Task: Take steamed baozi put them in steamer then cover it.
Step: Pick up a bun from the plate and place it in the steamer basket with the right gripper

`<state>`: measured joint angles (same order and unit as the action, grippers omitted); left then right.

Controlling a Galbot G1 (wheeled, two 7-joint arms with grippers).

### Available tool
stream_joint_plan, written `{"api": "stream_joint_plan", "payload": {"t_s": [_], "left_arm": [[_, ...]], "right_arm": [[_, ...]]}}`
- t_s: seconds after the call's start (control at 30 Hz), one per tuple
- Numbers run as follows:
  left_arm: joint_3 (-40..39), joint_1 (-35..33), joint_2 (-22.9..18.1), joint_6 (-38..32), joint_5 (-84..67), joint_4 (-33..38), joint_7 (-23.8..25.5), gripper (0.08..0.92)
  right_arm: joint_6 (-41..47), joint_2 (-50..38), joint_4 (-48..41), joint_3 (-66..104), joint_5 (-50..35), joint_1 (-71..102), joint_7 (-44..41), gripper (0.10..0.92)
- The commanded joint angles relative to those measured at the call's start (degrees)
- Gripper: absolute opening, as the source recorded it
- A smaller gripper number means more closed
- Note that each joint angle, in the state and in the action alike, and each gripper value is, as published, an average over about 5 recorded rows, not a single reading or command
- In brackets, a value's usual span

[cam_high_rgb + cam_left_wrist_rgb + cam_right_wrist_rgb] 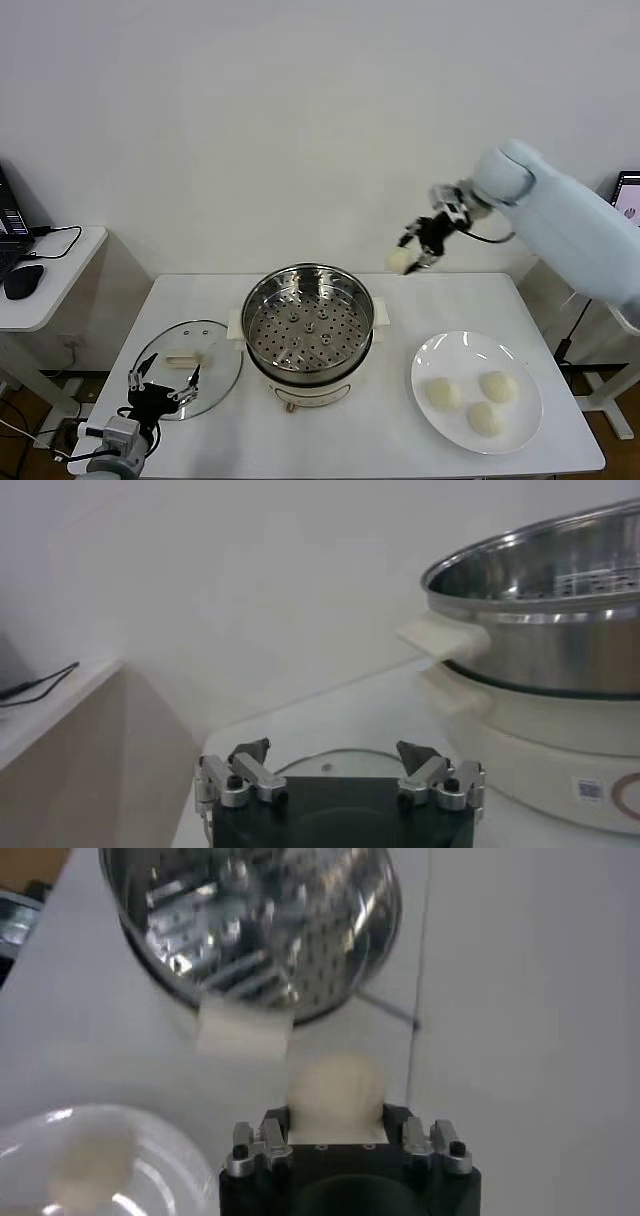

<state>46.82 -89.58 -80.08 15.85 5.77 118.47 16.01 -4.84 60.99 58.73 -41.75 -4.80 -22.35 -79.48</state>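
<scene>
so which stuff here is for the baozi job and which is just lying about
For the job: baozi in the shut right hand, three baozi on the white plate, steamer, glass cover, open left hand.
Lying about: mouse, cable on side table.

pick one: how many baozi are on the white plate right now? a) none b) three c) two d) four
b: three baozi sit on the plate, a fourth bun is held up in the right gripper, and the steamer tray has none.
</scene>
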Motion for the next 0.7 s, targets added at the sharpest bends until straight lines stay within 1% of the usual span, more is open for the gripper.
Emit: {"api": "stream_joint_plan", "payload": {"t_s": [0.03, 0.23, 0.4, 0.5, 0.6, 0.7], "left_arm": [[2.38, -0.29, 0.07, -0.03, -0.90, -0.41, -0.16, 0.823], [2.58, -1.05, -0.18, -0.12, -0.81, -0.24, -0.24, 0.823], [2.78, -1.81, -0.58, -0.09, -0.84, 0.84, -0.13, 0.823], [2.81, -2.23, -0.91, -0.13, -0.77, 1.04, -0.21, 0.823], [2.79, -2.47, -1.18, -0.13, -0.71, 1.12, -0.29, 0.823], [2.86, -2.73, -1.23, -0.10, -0.77, 1.49, -0.23, 0.823]], "right_arm": [[-27.22, 17.37, -14.85, -3.83, 2.50, -6.99, -4.07, 0.581], [-33.41, 19.93, -8.52, -4.46, 11.72, -7.01, -2.53, 0.585], [-38.97, 22.63, -6.98, -4.29, 24.32, -4.59, 0.76, 0.585], [-40.36, 23.64, -5.98, -4.17, 29.65, -3.18, 1.51, 0.585], [-41.26, 24.80, -5.87, -4.21, 32.64, -2.16, 1.99, 0.585], [-41.54, 25.69, -6.27, -4.26, 33.27, -1.23, 2.03, 0.585]]}}
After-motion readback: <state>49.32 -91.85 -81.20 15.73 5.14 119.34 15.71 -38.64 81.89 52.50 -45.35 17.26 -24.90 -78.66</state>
